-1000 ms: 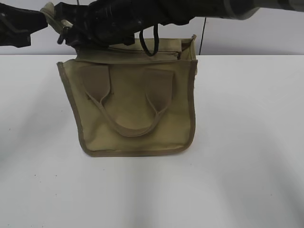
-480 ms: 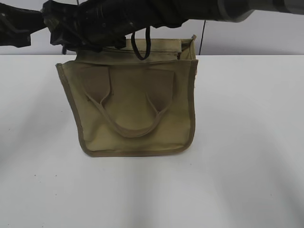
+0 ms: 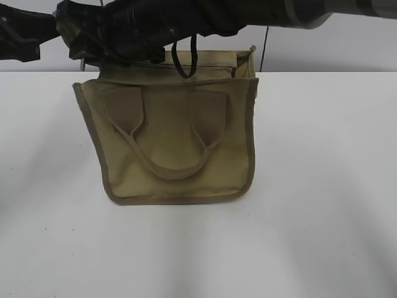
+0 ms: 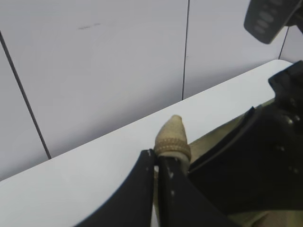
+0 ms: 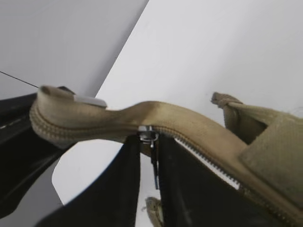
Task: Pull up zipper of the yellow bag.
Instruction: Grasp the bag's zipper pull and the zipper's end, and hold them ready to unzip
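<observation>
Yellow bag [image 3: 177, 146] stands upright on the white worktop [image 3: 322, 186], near the back edge, with its one looped handle [image 3: 167, 152] hanging down the front side. Both black arms reach in over the top left corner of the bag. The left claw [image 4: 156, 163] is pinched tight on the end tab [image 4: 173, 137] of the bag's top strip, and the tab pokes up between its two dark fingers [image 4: 137, 189]. The right claw [image 5: 149, 156] comes across from the right side. Its fingers [image 5: 120, 189] are closing on the small silver pull [image 5: 147, 134] of the zipper [image 5: 208, 163], right under the raised strip of cloth. In the right wrist view, the zipper teeth look apart on the left side of the pull. In the exterior view, the right end of the bag's top looks open, with a dark gap [image 3: 236, 67] by the corner. A black cable loop [image 3: 184, 59] hangs down from the right arm over the top of the bag.
</observation>
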Robot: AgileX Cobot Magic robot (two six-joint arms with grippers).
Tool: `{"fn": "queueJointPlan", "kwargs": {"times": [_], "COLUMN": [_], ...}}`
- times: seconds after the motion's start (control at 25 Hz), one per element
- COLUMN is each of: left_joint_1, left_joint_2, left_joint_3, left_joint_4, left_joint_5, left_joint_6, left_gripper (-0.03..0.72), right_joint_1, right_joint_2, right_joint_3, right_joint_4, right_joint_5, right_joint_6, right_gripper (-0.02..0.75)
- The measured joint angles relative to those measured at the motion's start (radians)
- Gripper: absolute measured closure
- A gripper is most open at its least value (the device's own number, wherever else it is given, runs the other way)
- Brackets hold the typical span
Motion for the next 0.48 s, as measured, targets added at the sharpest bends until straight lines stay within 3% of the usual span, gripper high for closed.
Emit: {"fn": "queueJointPlan", "kwargs": {"times": [0.2, 0.48], "left_joint_1": [0.000, 0.000], "left_joint_2": [0.000, 0.000], "left_joint_3": [0.000, 0.000], "left_joint_4": [0.000, 0.001], "left_joint_5": [0.000, 0.023], "left_joint_6": [0.000, 0.000], "left_gripper": [0.700, 0.700], "right_joint_1": [-0.013, -0.042], "right_joint_2": [0.000, 0.000], "right_joint_3": [0.000, 0.000], "right_joint_4": [0.000, 0.005], "right_joint_5": [0.026, 0.109], "right_joint_6": [0.001, 0.025], "right_gripper": [0.740, 0.748]}}
